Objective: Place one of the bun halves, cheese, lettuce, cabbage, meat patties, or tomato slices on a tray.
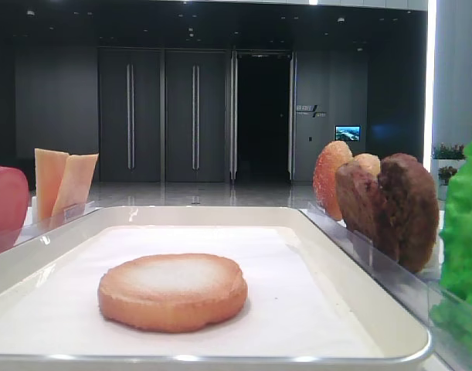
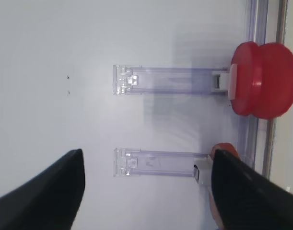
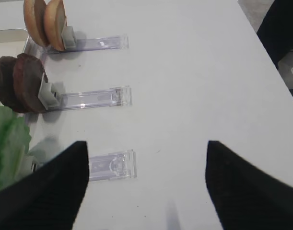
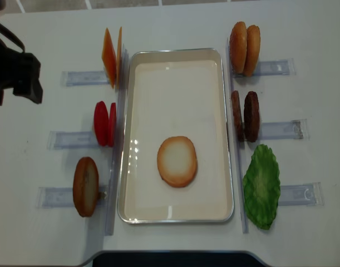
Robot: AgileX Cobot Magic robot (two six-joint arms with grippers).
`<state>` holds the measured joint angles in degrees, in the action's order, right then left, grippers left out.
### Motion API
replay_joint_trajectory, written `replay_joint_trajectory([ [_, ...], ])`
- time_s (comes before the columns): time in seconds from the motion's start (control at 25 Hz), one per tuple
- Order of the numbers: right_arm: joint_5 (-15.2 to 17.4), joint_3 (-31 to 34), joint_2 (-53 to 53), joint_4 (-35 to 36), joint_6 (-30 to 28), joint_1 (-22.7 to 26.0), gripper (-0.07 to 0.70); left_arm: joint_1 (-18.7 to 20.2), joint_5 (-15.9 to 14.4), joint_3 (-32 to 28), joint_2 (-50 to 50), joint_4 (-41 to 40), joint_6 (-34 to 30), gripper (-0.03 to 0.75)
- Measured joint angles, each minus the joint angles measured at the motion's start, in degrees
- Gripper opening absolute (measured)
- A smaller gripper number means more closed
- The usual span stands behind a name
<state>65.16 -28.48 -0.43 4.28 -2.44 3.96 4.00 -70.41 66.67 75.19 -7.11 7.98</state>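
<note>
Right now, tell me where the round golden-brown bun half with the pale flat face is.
In the overhead view, the bun half lies flat inside the cream-white rectangular tray, slightly nearer its bottom edge, with the green lettuce outside the tray's right rim.

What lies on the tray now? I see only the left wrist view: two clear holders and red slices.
Observer: One bun half lies flat on the tray, pale face up, toward the end beside the lettuce.
Operator: Does the right tool hold something?
Observer: No. The right tool is open and empty.
</note>
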Motion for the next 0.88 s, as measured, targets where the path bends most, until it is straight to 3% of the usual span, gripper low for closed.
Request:
replay_joint_trajectory([
  [0.88, 0.00, 0.00, 0.00, 0.00, 0.00, 0.00, 0.514, 0.00, -0.65, -14.95, -25.95, 0.00, 0.00, 0.631],
])
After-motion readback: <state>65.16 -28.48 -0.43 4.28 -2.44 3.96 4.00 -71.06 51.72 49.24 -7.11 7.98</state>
